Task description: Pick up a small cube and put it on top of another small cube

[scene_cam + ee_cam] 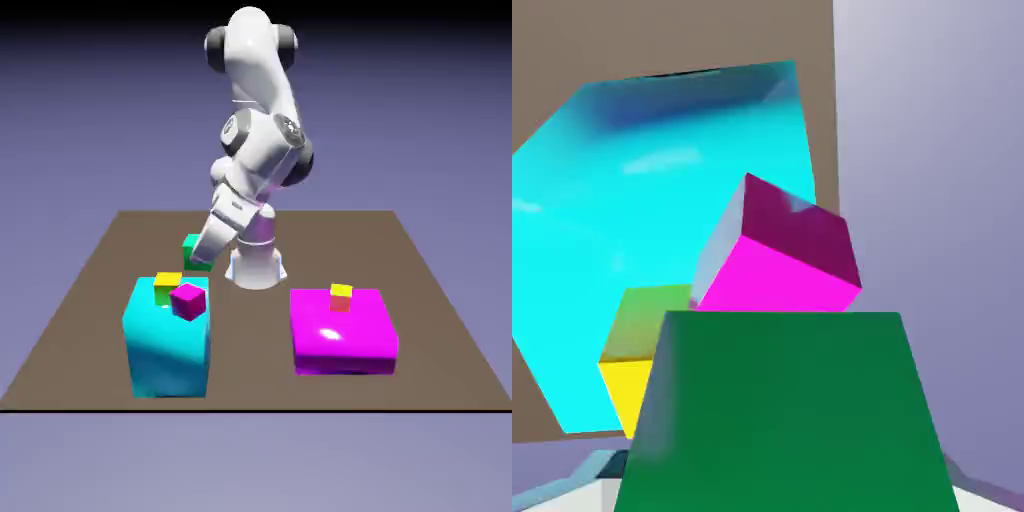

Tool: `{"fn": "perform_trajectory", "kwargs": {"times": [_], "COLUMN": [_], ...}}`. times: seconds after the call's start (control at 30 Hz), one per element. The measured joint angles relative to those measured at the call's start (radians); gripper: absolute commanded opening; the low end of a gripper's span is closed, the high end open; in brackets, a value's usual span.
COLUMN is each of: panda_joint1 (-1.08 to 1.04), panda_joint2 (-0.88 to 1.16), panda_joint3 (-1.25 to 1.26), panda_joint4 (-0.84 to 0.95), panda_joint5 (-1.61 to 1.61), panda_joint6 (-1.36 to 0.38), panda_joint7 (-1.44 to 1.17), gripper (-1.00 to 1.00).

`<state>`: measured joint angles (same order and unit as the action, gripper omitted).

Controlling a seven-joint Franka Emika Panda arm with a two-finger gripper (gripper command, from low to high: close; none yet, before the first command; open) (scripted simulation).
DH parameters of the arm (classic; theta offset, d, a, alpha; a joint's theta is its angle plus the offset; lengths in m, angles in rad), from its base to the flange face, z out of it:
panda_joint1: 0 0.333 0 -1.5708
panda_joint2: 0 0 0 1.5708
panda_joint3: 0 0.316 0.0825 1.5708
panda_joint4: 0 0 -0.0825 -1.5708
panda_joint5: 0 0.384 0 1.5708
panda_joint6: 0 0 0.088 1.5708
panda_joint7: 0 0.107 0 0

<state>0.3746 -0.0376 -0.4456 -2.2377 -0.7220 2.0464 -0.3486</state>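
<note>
My gripper (202, 256) is shut on the small green cube (193, 250), which fills the bottom of the hand view (787, 410) and hides the fingertips. The cube hangs just behind the big cyan block (165, 350), on the exterior view's left. On that block's top sit a tiny magenta cube (188, 299), tilted, and a tiny yellow-topped cube (167, 287) beside it. Past the green cube, the hand view shows the magenta cube (782, 260), the yellow-topped cube (637, 360) and the cyan block (662, 180).
A big magenta block (343, 335) lies on the exterior view's right, with a tiny yellow-topped cube (341, 296) on it. The robot's white base (255, 265) stands between and behind the two blocks. The brown table (440, 330) ends close in front of both blocks.
</note>
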Motion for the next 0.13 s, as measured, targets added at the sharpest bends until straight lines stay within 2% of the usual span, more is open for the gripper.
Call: {"fn": "perform_trajectory", "kwargs": {"times": [0.03, 0.13], "panda_joint1": [-0.012, 0.003], "panda_joint2": [0.017, -0.001], "panda_joint3": [-0.010, 0.001], "panda_joint4": [-0.020, 0.002], "panda_joint5": [-0.009, -0.001], "panda_joint6": [0.040, -0.002], "panda_joint7": [0.008, 0.000], "gripper": [1.00, 1.00]}}
